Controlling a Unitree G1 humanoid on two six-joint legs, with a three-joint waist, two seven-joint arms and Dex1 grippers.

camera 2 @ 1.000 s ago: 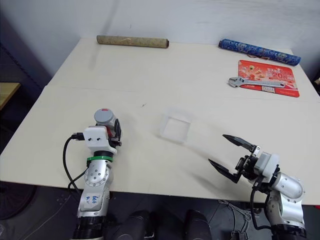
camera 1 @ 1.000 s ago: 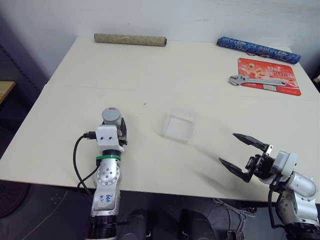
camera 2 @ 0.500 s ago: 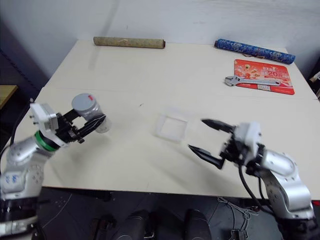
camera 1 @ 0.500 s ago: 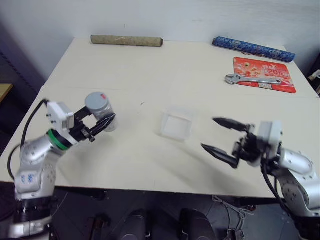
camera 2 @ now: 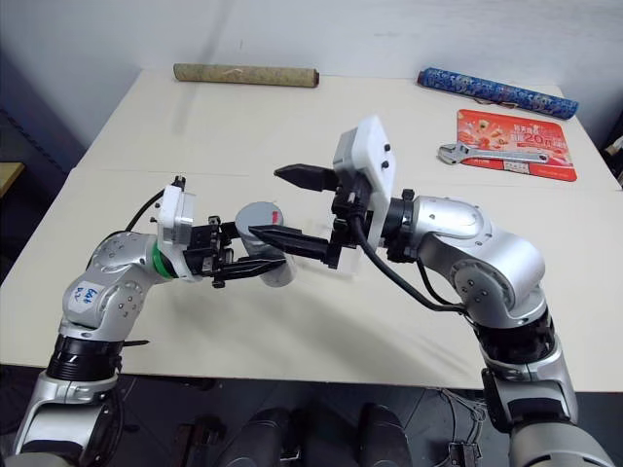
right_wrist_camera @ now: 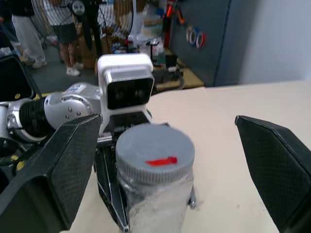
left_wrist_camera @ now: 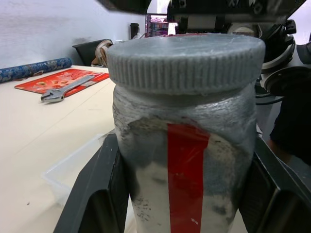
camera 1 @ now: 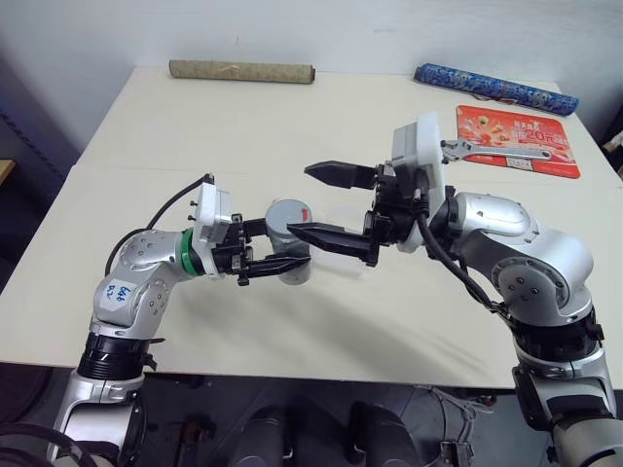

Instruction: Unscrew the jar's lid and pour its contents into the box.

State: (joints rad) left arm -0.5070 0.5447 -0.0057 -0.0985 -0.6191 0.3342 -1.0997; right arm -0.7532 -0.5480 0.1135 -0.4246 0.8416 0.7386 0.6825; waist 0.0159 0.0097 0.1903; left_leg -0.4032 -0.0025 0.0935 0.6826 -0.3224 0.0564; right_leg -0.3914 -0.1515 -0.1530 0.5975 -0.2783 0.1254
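Note:
My left gripper is shut on the jar, holding it roughly upright above the table's middle. The jar is clear and cloudy with a red stripe. Its grey ribbed lid is on and carries a small red mark. I cannot make out the contents through the cloudy wall. My right gripper is open and level, pointing left at the jar. One finger stands on each side of the lid, and both are apart from it. A corner of the clear box shows on the table behind the jar.
A wrench lies on a red flat packet at the back right. Behind it lies a blue roll, and a brown roll lies at the back left. People stand beyond the table in the right wrist view.
My left gripper has lifted the jar off the table and swung to point right. My right gripper, still open, has risen and moved left to flank the lid.

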